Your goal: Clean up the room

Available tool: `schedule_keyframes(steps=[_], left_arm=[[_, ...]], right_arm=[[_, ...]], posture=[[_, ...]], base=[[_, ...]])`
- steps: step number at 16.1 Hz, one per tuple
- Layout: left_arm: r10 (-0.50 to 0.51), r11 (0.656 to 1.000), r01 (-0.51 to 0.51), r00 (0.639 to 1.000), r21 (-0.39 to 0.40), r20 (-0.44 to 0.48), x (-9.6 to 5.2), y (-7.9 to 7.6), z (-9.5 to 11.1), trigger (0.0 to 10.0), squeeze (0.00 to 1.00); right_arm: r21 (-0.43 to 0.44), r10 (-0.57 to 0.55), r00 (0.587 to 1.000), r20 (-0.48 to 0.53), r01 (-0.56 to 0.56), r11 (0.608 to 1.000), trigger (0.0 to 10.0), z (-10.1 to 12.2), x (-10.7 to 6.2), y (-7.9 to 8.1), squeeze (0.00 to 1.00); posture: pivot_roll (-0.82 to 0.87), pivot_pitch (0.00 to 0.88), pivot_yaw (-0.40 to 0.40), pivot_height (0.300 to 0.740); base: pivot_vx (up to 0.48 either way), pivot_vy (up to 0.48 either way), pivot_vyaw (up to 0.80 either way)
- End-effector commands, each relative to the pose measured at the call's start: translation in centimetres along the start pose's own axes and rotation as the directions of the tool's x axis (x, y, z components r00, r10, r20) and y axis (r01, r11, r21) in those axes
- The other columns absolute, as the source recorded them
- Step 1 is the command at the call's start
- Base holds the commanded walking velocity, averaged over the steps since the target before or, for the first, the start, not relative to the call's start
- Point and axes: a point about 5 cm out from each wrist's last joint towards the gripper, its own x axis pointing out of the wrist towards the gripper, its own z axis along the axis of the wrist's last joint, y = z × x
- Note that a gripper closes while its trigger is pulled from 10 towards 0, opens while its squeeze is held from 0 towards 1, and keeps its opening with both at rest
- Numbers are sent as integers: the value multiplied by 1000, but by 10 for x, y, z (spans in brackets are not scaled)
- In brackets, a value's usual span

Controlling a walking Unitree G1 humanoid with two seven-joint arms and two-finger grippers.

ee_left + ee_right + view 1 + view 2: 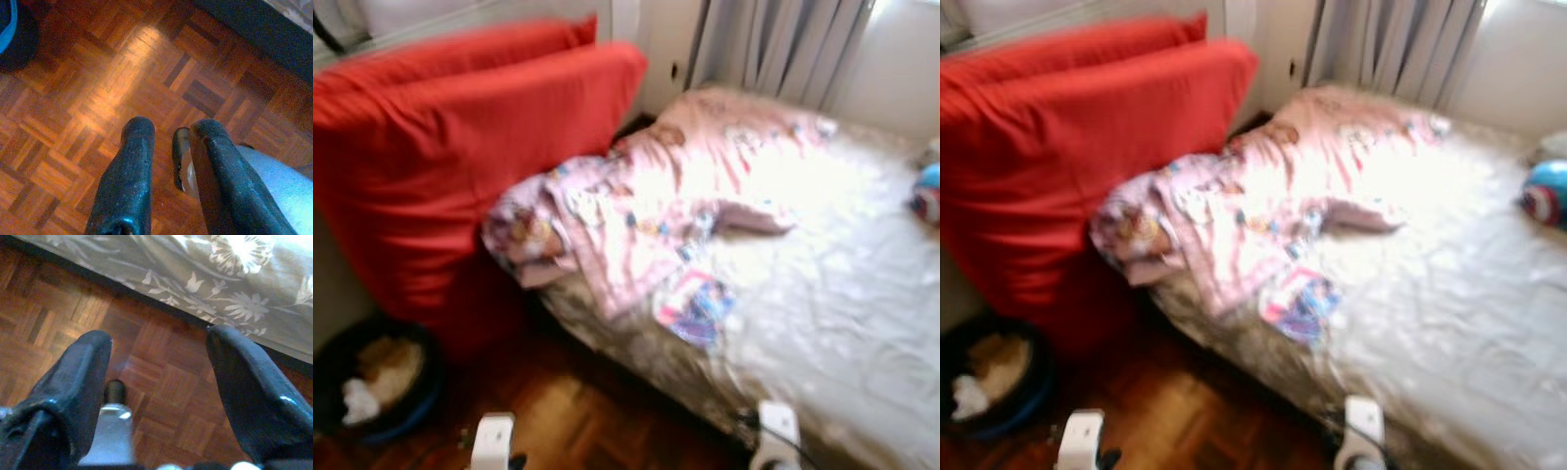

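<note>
A crumpled pink patterned blanket point(646, 196) lies across the near corner of the bed point(842, 294), which has a white sheet. A small colourful piece point(697, 305) sits at the blanket's lower edge. Both arms hang low in front of the bed; their pale wrists, left point(492, 441) and right point(777, 431), show at the bottom of the blurred head views. My left gripper point(173, 129) points down at the parquet floor point(98, 98), its fingers a little apart with nothing between them. My right gripper point(159, 335) is open wide over the floor beside the bed's flowered valance point(220, 289).
A big red cushion or mattress point(460, 147) leans against the wall left of the bed. A dark round basket point(372, 382) with pale contents stands on the floor at lower left. A blue and red ball point(1545, 193) lies at the bed's far right. Curtains point(783, 44) hang behind.
</note>
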Motion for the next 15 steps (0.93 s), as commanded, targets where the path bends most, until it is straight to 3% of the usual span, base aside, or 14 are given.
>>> schedule_keyframes(steps=[1, 13, 15], left_arm=[[1, 1000, -1, 1000, 1, 1, 0, 0, 0, 10000, 0], [1, 1000, -1, 1000, 7, -1, 0, 1, 0, 10000, 0], [0, 1000, 0, 1000, 11, -1, 0, 1, 0, 10000, 0]], right_arm=[[3, -13, 1000, -2, 13, 1000, 10000, 0, 0, -4, 0], [10, -16, 1000, -6, 16, 1000, 10000, -1, -1, -6, 0], [19, -14, 1000, -9, 14, 1000, 10000, -1, -1, -5, 0]], posture=[[145, 91, -43, 740], [146, 83, -39, 740], [142, 77, -36, 740]], base=[[0, -345, 0], [0, -344, 0], [0, -345, -694]])
